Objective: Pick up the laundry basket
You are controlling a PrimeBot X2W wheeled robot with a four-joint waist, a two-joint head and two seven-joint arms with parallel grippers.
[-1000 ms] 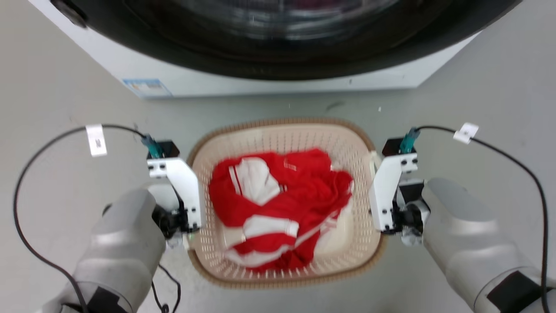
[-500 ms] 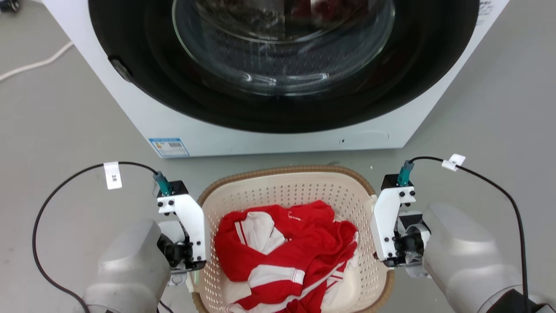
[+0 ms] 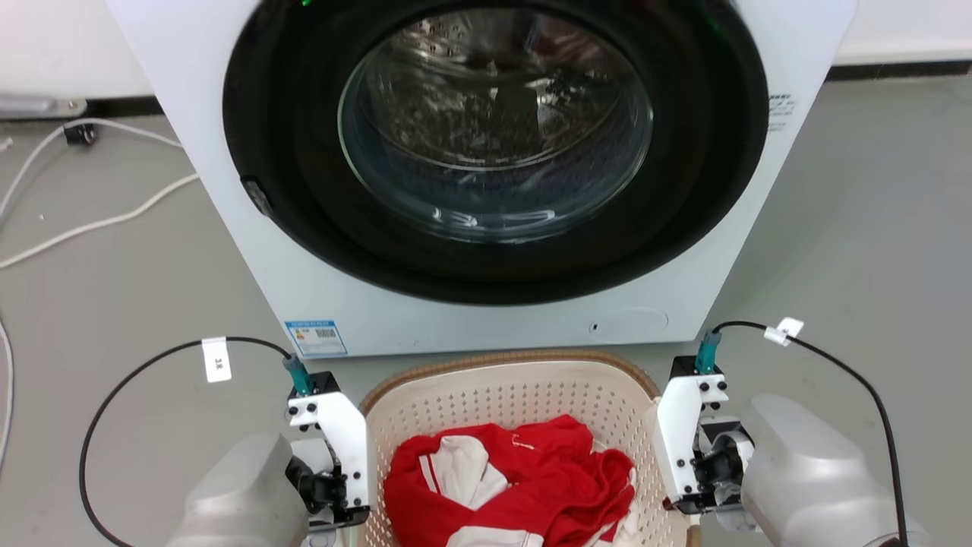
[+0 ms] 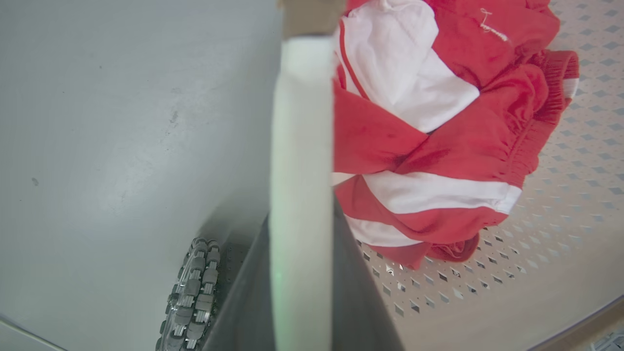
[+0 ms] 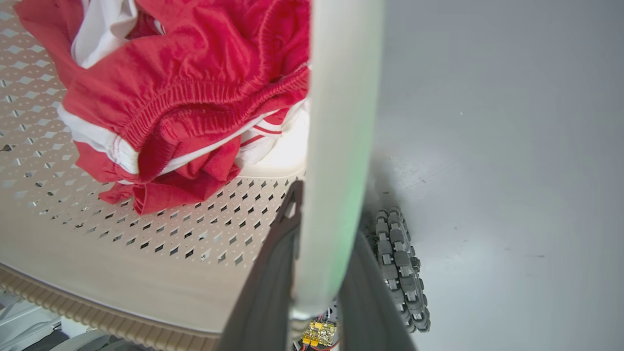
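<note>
Left gripper [image 4: 301,214]: 2 dark fingers clamped on white left handle [image 4: 301,122] of laundry basket [image 3: 509,395], 1 finger each side. Right gripper [image 5: 326,209]: same pinch on white right handle [image 5: 341,97].
Basket position: between both wrists, directly in front of washing machine [image 3: 456,330], below its glass door [image 3: 493,129].
Contents: crumpled red-and-white garment [image 3: 524,486] on perforated bottom.
Grey floor [image 3: 114,319] around basket. Robot wheel [image 4: 192,292] visible beside fingers in each wrist view. White cables [image 3: 91,224] on floor left of machine.

The grey floor [image 3: 873,228] carries the washing machine [image 3: 493,167] and white cables [image 3: 114,218].
</note>
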